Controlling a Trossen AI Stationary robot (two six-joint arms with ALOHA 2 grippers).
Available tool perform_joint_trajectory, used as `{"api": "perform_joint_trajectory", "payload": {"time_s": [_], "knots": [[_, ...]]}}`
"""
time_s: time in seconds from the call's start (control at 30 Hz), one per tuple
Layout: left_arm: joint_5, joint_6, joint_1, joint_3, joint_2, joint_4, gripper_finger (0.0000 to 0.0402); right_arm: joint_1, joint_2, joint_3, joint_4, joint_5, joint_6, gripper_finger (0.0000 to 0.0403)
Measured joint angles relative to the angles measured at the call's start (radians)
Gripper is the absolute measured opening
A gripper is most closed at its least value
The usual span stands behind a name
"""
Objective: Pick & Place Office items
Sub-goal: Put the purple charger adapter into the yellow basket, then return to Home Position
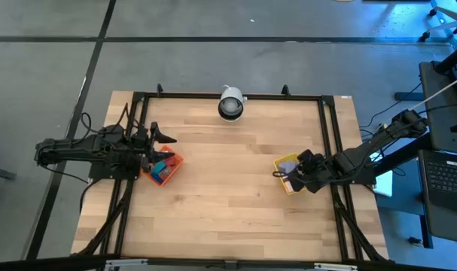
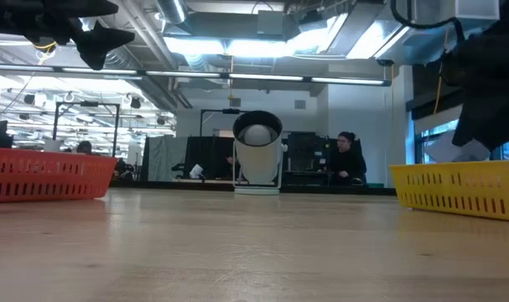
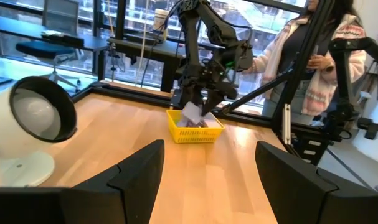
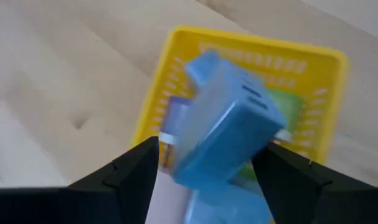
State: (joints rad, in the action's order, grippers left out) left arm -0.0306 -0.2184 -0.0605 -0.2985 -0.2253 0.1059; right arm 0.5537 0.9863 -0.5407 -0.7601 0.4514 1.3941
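Yellow tray: blue block, green item | orange tray: office items

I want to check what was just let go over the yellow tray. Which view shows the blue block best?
The right wrist view: the blue block fills the frame above the yellow tray. The left wrist view shows only a pale shape there; so do the high and low views.

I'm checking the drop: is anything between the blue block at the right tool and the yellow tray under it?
Nothing visible. The blue block sits tilted between the right tool's spread fingers, directly above the yellow tray. Only items already lying in the tray show beneath it.
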Motion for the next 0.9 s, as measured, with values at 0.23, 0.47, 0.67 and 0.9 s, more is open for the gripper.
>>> {"api": "perform_joint_trajectory", "payload": {"time_s": [0.23,0.47,0.67,0.9], "knots": [[-0.045,-0.005,0.000,0.000,0.000,0.000,0.0249,0.000,0.000,-0.027,-0.119,0.077,0.048,0.0254],[-0.047,-0.005,0.000,0.000,0.000,0.000,0.0249,-0.001,-0.001,-0.043,-0.126,0.107,0.038,0.0255],[-0.047,-0.005,0.000,0.000,0.000,0.003,0.0249,-0.008,-0.001,-0.043,-0.126,0.144,0.032,0.0255],[0.009,-0.005,0.000,0.000,-0.006,0.000,0.0249,-0.025,-0.001,-0.074,-0.127,0.348,-0.046,0.0251]]}}
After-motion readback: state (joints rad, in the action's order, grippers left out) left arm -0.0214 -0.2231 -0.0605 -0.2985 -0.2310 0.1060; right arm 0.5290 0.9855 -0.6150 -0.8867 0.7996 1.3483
